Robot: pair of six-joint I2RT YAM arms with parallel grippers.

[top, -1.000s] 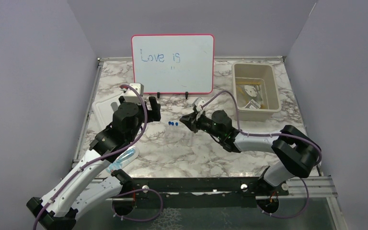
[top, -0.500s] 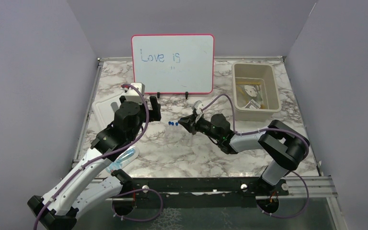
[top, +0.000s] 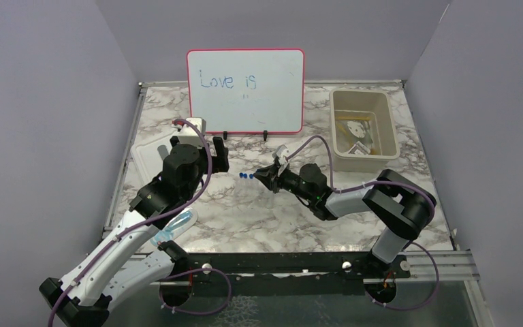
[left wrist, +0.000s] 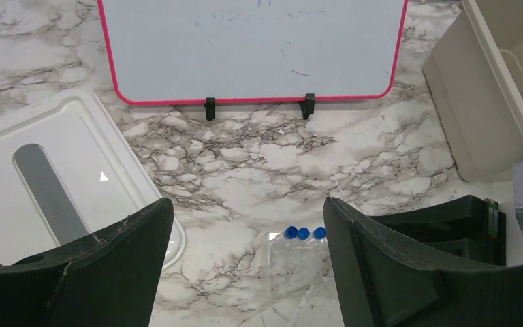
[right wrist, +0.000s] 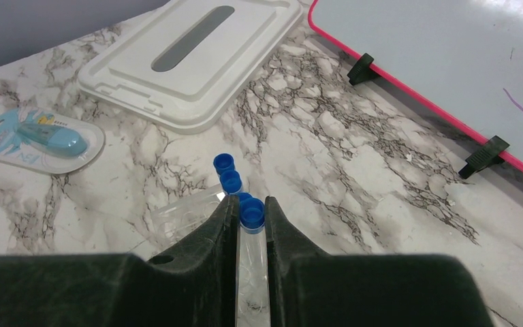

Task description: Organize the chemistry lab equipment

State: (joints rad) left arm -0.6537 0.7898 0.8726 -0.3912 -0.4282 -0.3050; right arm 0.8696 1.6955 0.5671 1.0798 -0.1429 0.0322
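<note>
While the right gripper [right wrist: 250,204], at lower centre of its wrist view, is closed narrowly on a blue-capped tube [right wrist: 252,253], further blue-capped tubes [right wrist: 224,163] stand just beyond in a clear rack on the marble table [right wrist: 354,170]. The left gripper [left wrist: 246,208] stands wide, holding nothing.

Robot lab test cell: plain lilac partition walls [top: 41,136], marble-look tabletop [top: 265,218], metal mounting rail [top: 279,262].

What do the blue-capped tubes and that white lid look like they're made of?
Blue-capped tubes: probably clear plastic, with see-through walls; caps opaque blue, matte. White lid: likely moulded plastic, smooth with a slight sheen, stepped rim and grey inset strip.
</note>
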